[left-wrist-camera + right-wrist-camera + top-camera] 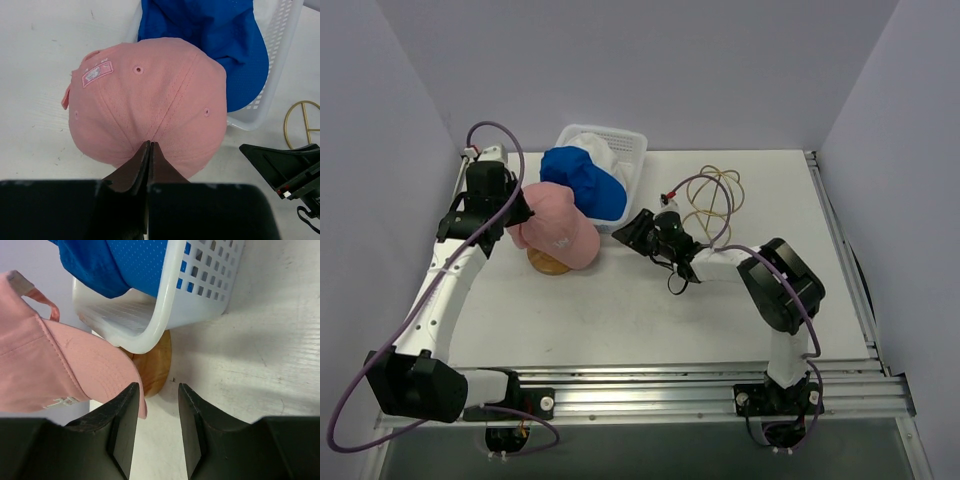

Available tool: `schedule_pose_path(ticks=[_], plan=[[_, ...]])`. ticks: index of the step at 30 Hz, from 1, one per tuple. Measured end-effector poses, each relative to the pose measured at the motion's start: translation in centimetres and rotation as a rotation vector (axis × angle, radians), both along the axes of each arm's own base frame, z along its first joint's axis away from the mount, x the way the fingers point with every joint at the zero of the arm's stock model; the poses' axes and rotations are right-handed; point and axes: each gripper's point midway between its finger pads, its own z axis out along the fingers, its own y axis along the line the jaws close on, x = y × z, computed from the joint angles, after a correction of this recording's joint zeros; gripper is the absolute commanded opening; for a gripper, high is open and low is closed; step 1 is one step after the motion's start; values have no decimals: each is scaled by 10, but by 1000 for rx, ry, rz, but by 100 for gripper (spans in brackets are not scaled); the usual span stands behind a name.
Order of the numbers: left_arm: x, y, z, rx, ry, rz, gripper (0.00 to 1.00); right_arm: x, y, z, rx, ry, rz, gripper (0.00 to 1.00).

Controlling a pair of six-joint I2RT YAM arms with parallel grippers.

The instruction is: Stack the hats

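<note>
"Three hats, so where do they lie?" asks Mia.

"Pink cap [555, 228] sits on a wooden stand [155, 360] on the tabletop [650, 310], just beside the basket [632, 150]. Blue cap [585, 180] hangs over the basket's near rim, and the white hat [603, 150] lies inside, behind it."

"And the end effectors?"

"Left end effector [150, 146] is closed, tips together on the back of the pink crown. It looks to have a pinch of cloth. Right end effector [157, 387] stands part open with nothing between the jaws, low by the pink brim's edge."

"How will the pink cap handle?"

"Light and soft, I'd judge. The crown is cloth and will crumple under a pinch, so a hold there may let the cap swing and sag. The brim looks stiffer and should keep its shape better."

"So where would you take it?"

"Crown seam for lifting it off the stand, with the brim as a second hold if it flops. The blue cap is thin mesh and limp. I'd pinch it at the crown too, well clear of the basket wall."
</note>
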Motion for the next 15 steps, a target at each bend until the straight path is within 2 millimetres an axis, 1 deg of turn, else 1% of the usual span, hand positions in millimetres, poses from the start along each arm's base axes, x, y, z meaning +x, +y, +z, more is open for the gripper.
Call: schedule_pose_path(ticks=[3,7,9,10,13,14,15], plan=[[4,-6,-1,-14,0,-24,2,1,-7,9,-35,-25,-13,34],[8,-11,-3,-26,-1,-48,2,3,-15,28,-81,-84,-27,33],[9,-13,-2,-32,-6,-57,3,5,-15,37,-112,-122,-22,34],[9,-14,-2,-34,-6,-61,7,8,-13,42,-127,-142,-19,34],[12,-15,4,-37,-16,-70,13,16,-5,64,-164,-216,0,34],[14,-16,10,-37,-26,-72,21,20,1,74,-172,-243,10,34],[15,-16,16,-37,-38,-74,25,24,8,87,-174,-278,20,34]])
